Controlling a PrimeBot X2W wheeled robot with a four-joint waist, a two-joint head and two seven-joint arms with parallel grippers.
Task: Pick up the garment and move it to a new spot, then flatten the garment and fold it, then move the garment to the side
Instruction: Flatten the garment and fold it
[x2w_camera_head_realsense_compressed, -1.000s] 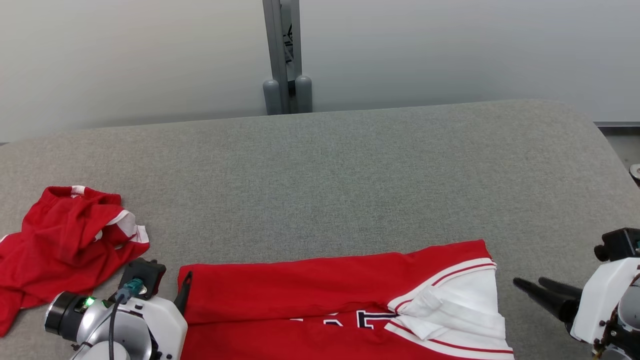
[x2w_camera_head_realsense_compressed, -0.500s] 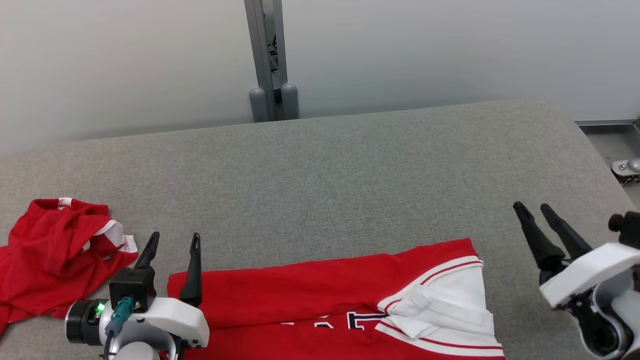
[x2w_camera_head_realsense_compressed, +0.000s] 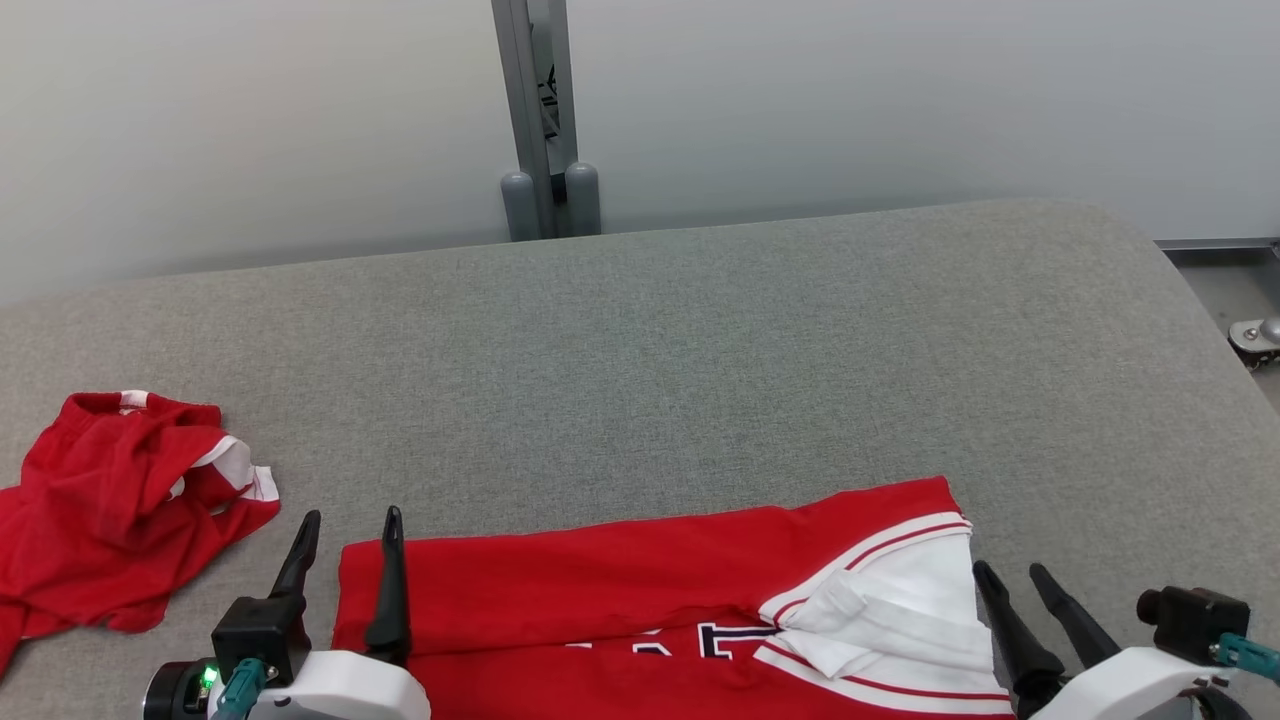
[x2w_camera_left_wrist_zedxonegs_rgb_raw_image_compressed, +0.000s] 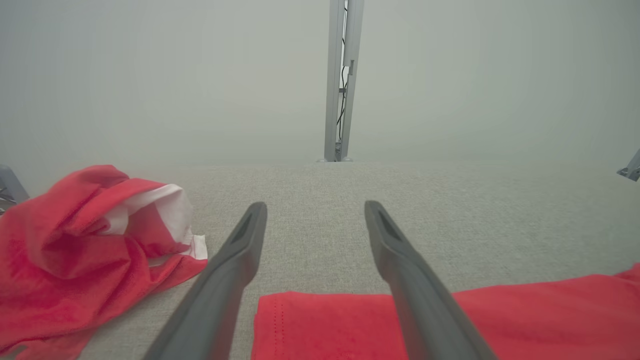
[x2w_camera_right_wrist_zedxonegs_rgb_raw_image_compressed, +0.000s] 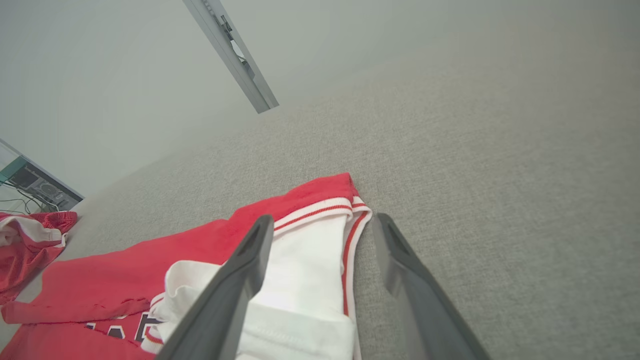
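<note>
Garment (x2w_camera_head_realsense_compressed: 620, 590) lies folded flat on desk (x2w_camera_head_realsense_compressed: 700, 350). L claw (x2w_camera_head_realsense_compressed: 352, 513) & R claw (x2w_camera_head_realsense_compressed: 1008, 567) both spread, holding nothing, by its ends.

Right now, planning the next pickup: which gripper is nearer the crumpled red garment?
Left. The left gripper sits just right of the crumpled red garment; the right gripper is past the far end of the folded jersey.
</note>
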